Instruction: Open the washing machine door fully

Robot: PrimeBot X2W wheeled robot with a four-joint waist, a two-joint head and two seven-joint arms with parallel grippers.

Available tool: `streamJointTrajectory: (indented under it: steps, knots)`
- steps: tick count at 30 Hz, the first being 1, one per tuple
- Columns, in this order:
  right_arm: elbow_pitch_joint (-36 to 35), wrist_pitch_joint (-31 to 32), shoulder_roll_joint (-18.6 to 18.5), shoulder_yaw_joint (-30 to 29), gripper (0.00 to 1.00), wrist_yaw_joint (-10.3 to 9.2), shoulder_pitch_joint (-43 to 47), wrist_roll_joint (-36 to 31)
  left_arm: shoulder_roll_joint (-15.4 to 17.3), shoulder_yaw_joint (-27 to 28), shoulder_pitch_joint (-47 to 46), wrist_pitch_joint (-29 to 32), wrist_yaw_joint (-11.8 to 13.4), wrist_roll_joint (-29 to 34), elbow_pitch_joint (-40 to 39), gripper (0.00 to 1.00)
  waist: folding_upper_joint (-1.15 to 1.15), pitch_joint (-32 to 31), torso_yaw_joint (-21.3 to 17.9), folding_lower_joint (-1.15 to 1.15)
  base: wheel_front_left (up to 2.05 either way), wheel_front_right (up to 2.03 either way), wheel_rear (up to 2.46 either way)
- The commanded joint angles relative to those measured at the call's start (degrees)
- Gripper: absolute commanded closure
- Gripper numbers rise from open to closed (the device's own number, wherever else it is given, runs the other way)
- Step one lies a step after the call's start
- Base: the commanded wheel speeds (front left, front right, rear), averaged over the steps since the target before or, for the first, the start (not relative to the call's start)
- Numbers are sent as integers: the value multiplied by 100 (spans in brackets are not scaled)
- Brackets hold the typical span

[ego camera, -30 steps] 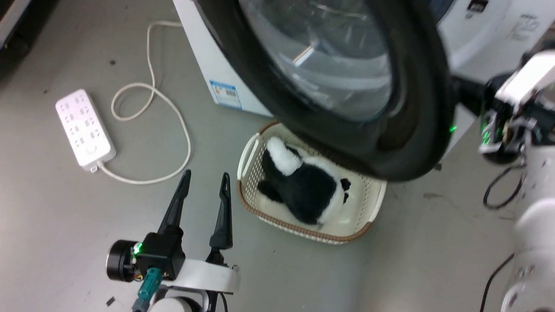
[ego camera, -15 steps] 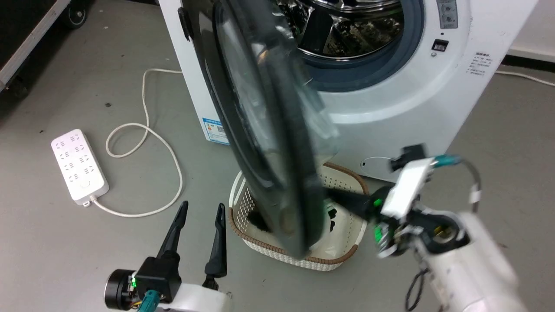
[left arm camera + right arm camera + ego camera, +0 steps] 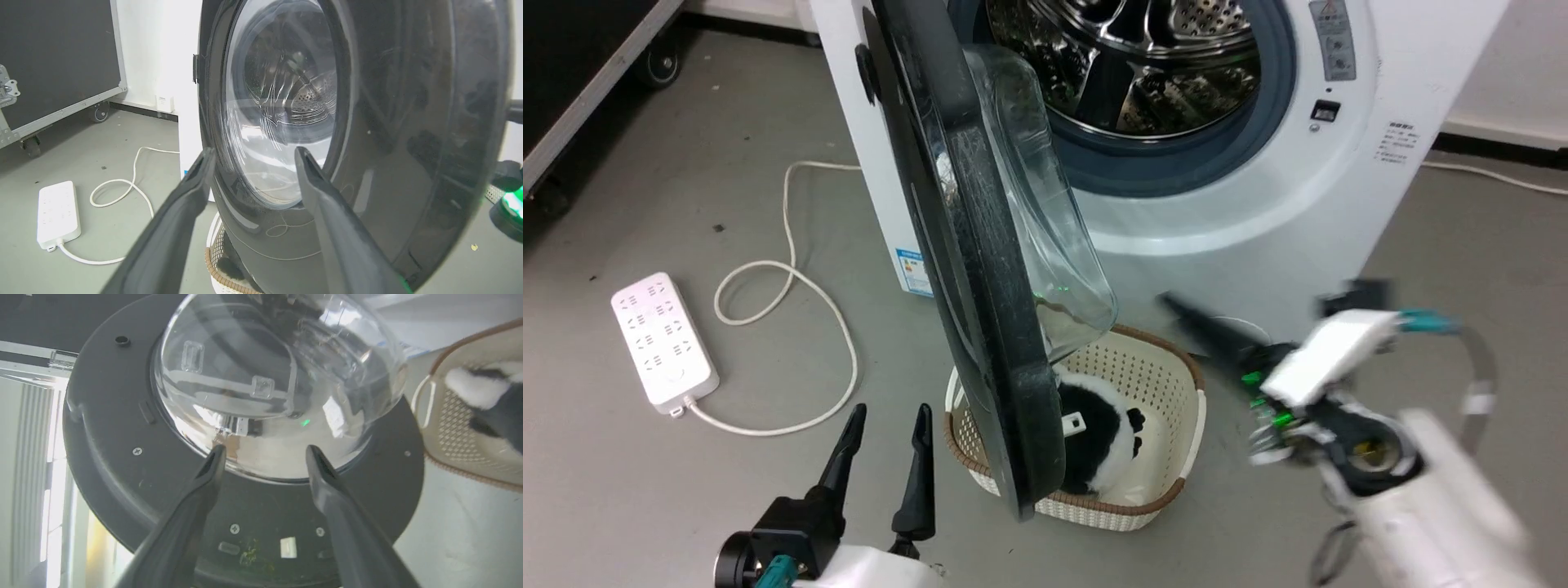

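Observation:
The washing machine door point(image 3: 980, 269) stands edge-on to the head view, swung well out from the machine over the basket. Its clear glass bowl point(image 3: 1045, 204) bulges toward the steel drum point(image 3: 1127, 57). My left gripper point(image 3: 888, 420) is open at the lower left, just left of the door's bottom rim. In the left wrist view its fingertips point(image 3: 254, 153) point at the door's glossy outer face point(image 3: 388, 122). My right gripper point(image 3: 1184, 314), blurred, is right of the door and apart from it. It is open point(image 3: 265, 451), facing the door's inner side and glass bowl point(image 3: 278, 375), holding nothing.
A cream basket point(image 3: 1176, 392) with a black-and-white plush toy point(image 3: 1094, 433) sits on the floor under the door. A white power strip point(image 3: 662, 339) and its looped cable point(image 3: 792, 286) lie to the left. A black wheeled case point(image 3: 572, 98) stands at the far left.
The camera has shifted. The door has swung leftward from nearly facing me to edge-on, baring the drum. My right gripper has left the door's rim and moved off to the side.

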Motion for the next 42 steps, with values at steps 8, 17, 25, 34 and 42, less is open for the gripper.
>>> streamJointTrajectory:
  steps: [8,17,25,34,42]
  knots:
    - [-1262,-2897,-1457,92,0,6,752,-3129,7,370,-29,-32,-125,-51,-30,0,0,-172,-320,0,0,0,0]
    - [-2140,-3838,-908,-1611,0,6,2096,-7157,7,532,13,-32,-228,59,-128,0,0,-147,-613,0,0,0,0]
    - [-3445,-3842,305,-2370,0,6,3418,-8847,26,775,96,-32,-293,468,-16,0,0,-156,-744,0,0,0,0]
    - [-3464,-3843,360,-2313,0,6,3661,-8420,37,814,148,-32,-351,779,99,63,0,-108,-794,0,0,0,0]
    - [-3504,-3843,361,-2348,0,6,3538,-8349,29,893,112,-32,-377,820,-32,100,0,-98,-723,0,0,0,0]
